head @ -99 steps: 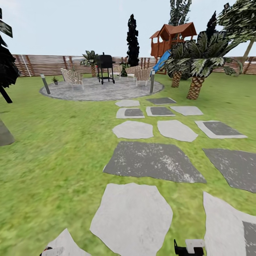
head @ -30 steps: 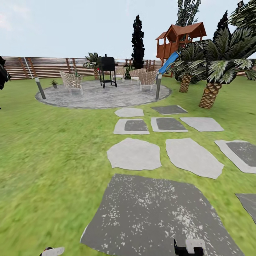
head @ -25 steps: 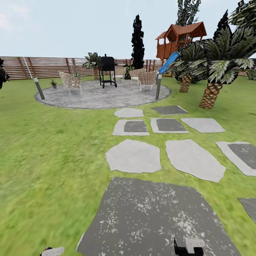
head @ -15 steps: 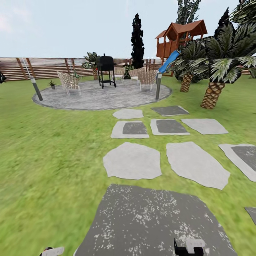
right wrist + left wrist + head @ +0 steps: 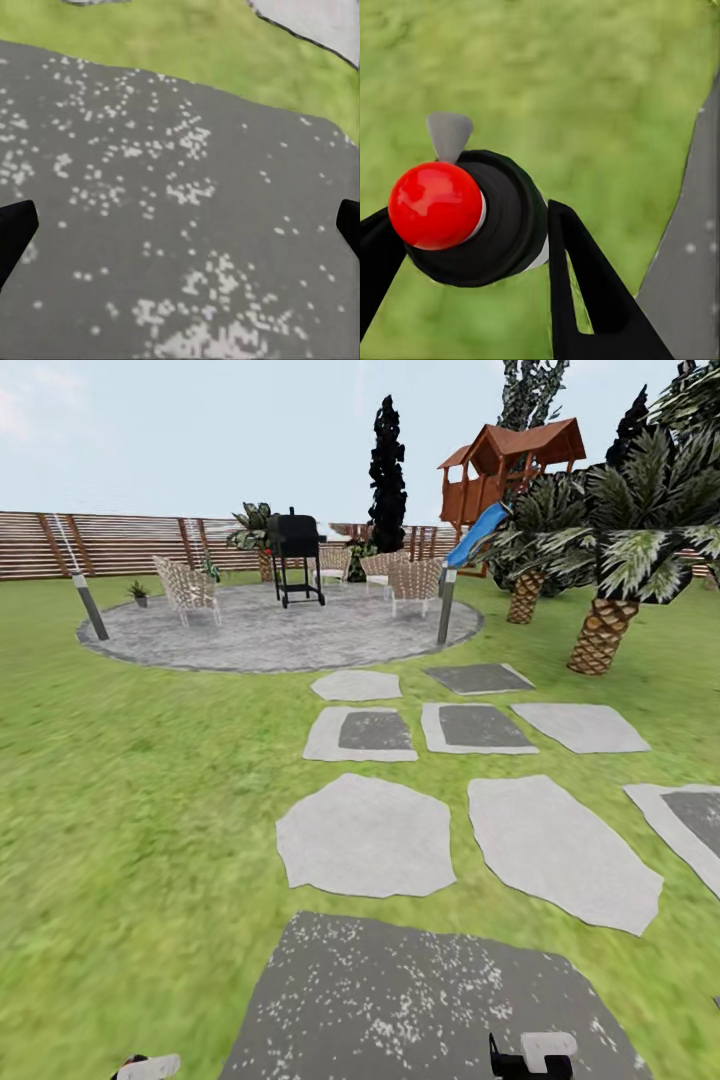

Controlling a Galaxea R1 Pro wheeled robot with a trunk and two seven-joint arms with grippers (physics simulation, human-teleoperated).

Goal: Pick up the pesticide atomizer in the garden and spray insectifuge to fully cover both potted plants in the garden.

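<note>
In the left wrist view my left gripper (image 5: 472,255) is shut on the pesticide atomizer (image 5: 465,217), a black body with a red round cap and a grey nozzle tab, held above grass. In the right wrist view my right gripper (image 5: 180,225) is open and holds nothing, over a dark speckled paving slab. One small potted plant (image 5: 138,593) stands far off at the left edge of the round grey patio (image 5: 280,635), beside a bollard lamp (image 5: 88,604). Another small green plant (image 5: 210,567) peeks from behind a woven chair (image 5: 186,589); its pot is hidden.
Stepping stones (image 5: 365,836) lead over the lawn to the patio. On the patio stand a black grill (image 5: 297,555) and more woven chairs (image 5: 414,582). A second bollard (image 5: 446,605), palms (image 5: 604,622) and a playhouse (image 5: 505,465) lie to the right. A slat fence (image 5: 120,544) closes the back.
The camera has rolled forward and turned slightly: the stones slid down the picture and the patio looks nearer. Both arms keep their pose, with the atomizer still held.
</note>
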